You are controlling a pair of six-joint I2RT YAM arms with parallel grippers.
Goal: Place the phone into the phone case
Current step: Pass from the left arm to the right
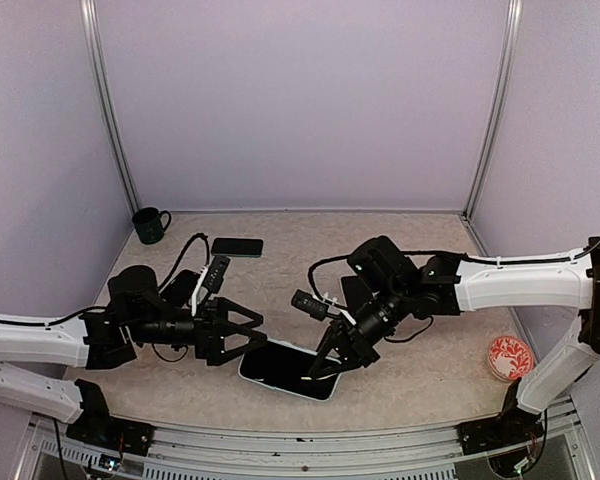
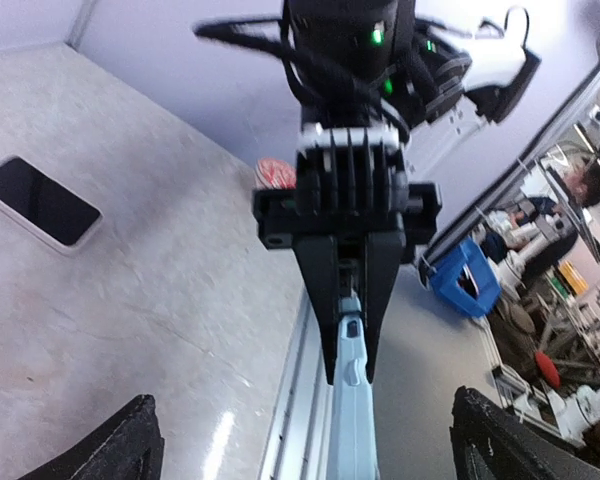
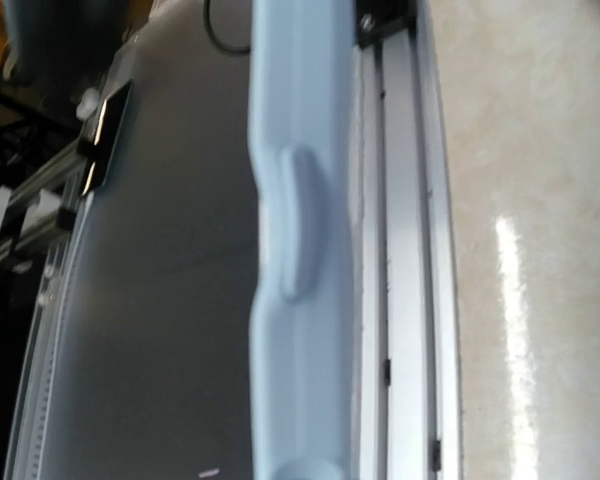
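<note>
A pale blue phone case [image 1: 280, 366] is held up off the table near the table's front edge, and a dark glossy face fills it. My right gripper [image 1: 325, 365] is shut on its right end. In the left wrist view its black fingers [image 2: 325, 300] pinch the case's thin edge [image 2: 352, 420]. The right wrist view is filled by the case's side [image 3: 305, 250] with a button bump and the dark face [image 3: 150, 300]; my own fingers do not show there. My left gripper [image 1: 245, 336] stands open at the case's left end, its fingertips [image 2: 130, 445] wide on either side of the edge.
A second dark phone [image 1: 237, 246] lies flat further back on the table; a dark phone with a light rim [image 2: 40, 203] shows in the left wrist view. A dark mug [image 1: 150, 225] stands back left. A red-and-white dish [image 1: 510, 357] sits right. The metal rail [image 1: 300, 440] runs along the front.
</note>
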